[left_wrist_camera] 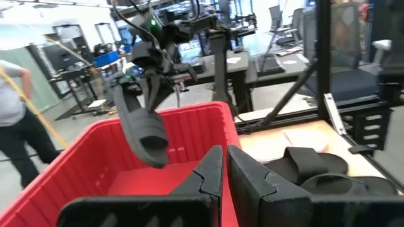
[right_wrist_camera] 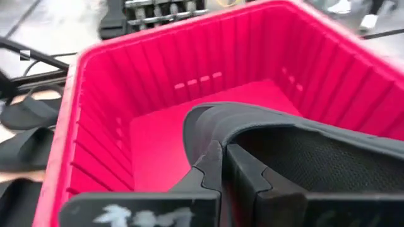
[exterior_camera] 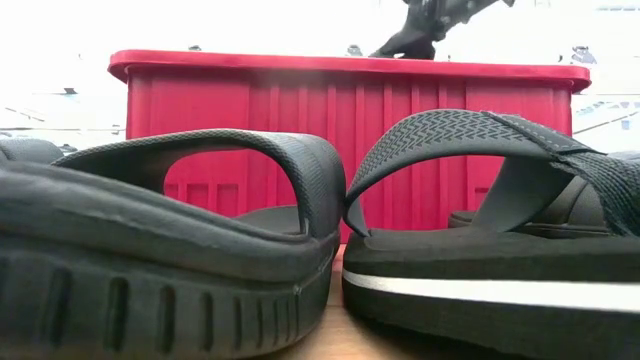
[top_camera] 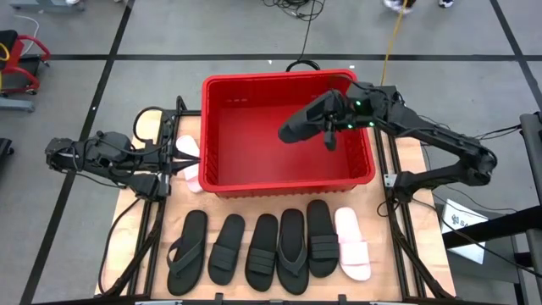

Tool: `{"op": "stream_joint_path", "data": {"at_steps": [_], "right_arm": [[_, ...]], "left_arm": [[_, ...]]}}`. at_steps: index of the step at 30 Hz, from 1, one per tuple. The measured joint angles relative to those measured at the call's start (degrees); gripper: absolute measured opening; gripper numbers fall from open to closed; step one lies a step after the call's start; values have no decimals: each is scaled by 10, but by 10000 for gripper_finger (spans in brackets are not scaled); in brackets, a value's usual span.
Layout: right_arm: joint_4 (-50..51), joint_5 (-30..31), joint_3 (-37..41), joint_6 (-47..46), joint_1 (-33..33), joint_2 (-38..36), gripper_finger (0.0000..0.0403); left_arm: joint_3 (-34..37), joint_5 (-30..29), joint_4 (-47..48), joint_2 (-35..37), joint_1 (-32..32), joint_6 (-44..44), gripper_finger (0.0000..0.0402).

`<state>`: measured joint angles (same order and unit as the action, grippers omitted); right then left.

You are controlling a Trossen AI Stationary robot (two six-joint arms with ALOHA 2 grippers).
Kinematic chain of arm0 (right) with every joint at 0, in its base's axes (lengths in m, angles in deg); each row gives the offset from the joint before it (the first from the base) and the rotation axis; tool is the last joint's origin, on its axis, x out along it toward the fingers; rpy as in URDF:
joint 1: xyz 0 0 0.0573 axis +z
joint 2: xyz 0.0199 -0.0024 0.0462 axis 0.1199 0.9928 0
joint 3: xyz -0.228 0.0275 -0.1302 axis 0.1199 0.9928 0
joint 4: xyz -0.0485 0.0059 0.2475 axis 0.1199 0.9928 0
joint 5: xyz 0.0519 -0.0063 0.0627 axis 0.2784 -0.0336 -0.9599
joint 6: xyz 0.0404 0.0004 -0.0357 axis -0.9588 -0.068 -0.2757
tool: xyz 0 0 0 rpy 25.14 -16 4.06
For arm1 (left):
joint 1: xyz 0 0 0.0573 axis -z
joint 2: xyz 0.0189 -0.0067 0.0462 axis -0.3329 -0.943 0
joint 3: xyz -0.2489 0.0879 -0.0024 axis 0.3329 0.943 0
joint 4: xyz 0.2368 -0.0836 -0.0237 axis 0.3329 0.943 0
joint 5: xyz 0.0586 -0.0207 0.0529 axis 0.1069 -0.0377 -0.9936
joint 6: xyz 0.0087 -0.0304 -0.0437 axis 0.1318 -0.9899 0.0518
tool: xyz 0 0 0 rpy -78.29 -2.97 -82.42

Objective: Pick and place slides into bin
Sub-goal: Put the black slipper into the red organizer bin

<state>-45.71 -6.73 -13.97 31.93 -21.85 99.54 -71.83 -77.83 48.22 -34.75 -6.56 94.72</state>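
**Black slide held over the red bin**

The right gripper (top_camera: 332,127) hangs above the red bin (top_camera: 222,182), its fingers pinched tight on a black slide (top_camera: 303,121). Seen from above, the slide sits over the bin's middle, reaching from the gripper toward nine o'clock, clear of the red floor. In the left wrist view the same slide (left_wrist_camera: 140,126) dangles toe-down from the gripper (left_wrist_camera: 153,70), above the bin's (left_wrist_camera: 88,135) rim. In the right wrist view the slide's (right_wrist_camera: 297,148) strap and textured footbed lie just past the two dark fingers (right_wrist_camera: 249,173), with the bin's (right_wrist_camera: 95,145) ribbed walls beyond.

The left gripper (top_camera: 174,155) waits at nine o'clock of the bin, just outside its short wall, fingers nearly together and holding nothing. Beside its tip a pale pink-white slide (top_camera: 191,161) lies against the bin's outer wall.

At six o'clock of the bin six more slides lie in a row on the wooden table (top_camera: 385,246): a black flip-flop (top_camera: 186,252), two black wide-strap slides (top_camera: 227,247) (top_camera: 262,251), a second flip-flop (top_camera: 292,251), another strapped slide (top_camera: 322,238), and a pale pink-white one (top_camera: 352,244) at the end.

A person (left_wrist_camera: 16,120) stands in the room beyond the table.
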Motion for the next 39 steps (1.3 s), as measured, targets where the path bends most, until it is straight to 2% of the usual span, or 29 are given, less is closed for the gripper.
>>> {"op": "stream_joint_path", "data": {"at_steps": [4, 15, 22, 27, 30, 35, 39], "right_arm": [[1, -40, 0, 9, -27, 33, 0], [45, -36, -14, 105, -39, 103, 0], [156, 32, -139, 162, -34, 157, 0], [239, 40, -206, 192, -31, 191, 0], [273, 42, -223, 212, -24, 201, 0], [327, 108, -226, 269, -11, 219, 0], [363, 117, -226, 307, -10, 243, 0]], "left_arm": [[0, -26, -1, 0, 0, -3, 26], [0, -36, -2, -3, -13, -19, 26], [0, -37, -2, -14, -33, -22, 26], [0, -36, -1, -26, -44, -17, 26], [0, -36, -1, -35, -49, -18, 26], [0, -35, -1, -50, -59, -19, 26], [0, -35, -2, -61, -66, -19, 26]]}}
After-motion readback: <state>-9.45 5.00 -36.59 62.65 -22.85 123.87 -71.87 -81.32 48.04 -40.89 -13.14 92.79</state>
